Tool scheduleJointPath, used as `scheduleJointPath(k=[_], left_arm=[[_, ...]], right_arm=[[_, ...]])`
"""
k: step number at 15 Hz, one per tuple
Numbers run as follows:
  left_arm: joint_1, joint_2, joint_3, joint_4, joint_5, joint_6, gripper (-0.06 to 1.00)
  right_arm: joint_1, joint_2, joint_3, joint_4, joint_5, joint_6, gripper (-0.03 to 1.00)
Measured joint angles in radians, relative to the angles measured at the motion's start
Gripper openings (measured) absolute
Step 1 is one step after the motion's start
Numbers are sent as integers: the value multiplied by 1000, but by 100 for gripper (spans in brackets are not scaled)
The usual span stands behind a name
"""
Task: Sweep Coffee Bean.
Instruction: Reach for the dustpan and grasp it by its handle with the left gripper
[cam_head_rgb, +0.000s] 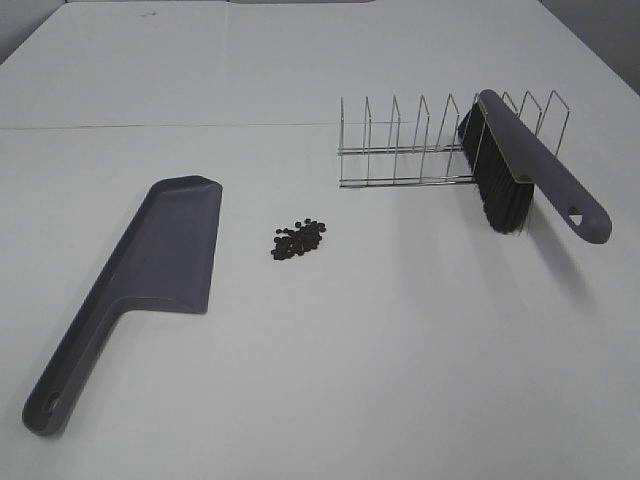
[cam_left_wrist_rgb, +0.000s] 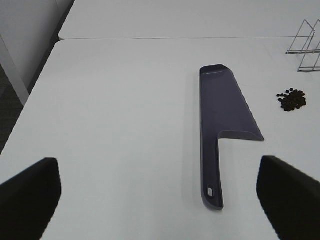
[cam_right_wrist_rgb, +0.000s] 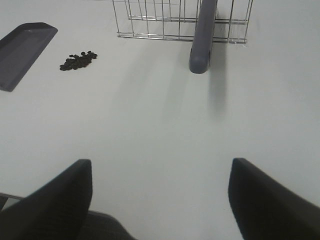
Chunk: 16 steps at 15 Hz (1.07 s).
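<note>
White tabletop (cam_head_rgb: 330, 400) stretches across the workspace, with a grey dustpan (cam_head_rgb: 150, 260) lying flat on its left side, handle toward the robot. At right, a wire rack (cam_head_rgb: 405, 152) props up a long-handled brush (cam_head_rgb: 535, 162), bristles down, its handle end jutting toward the right arm. Both the left gripper (cam_left_wrist_rgb: 159, 192) and the right gripper (cam_right_wrist_rgb: 161, 200) hang released and empty, well apart from either tool. Smallest of all, the coffee beans (cam_head_rgb: 299, 239) sit in one tight pile between pan and rack, near the pan's blade. The opening step looks to be collecting the tools. A firm hold on each handle, and lifting the brush free without dragging the rack, should keep the pile unscattered.
</note>
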Motion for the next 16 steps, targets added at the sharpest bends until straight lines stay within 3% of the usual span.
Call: scheduleJointPath(k=[16], left_arm=[[0, 0, 0, 0, 0, 0, 99]], right_arm=[[0, 0, 0, 0, 0, 0, 67]])
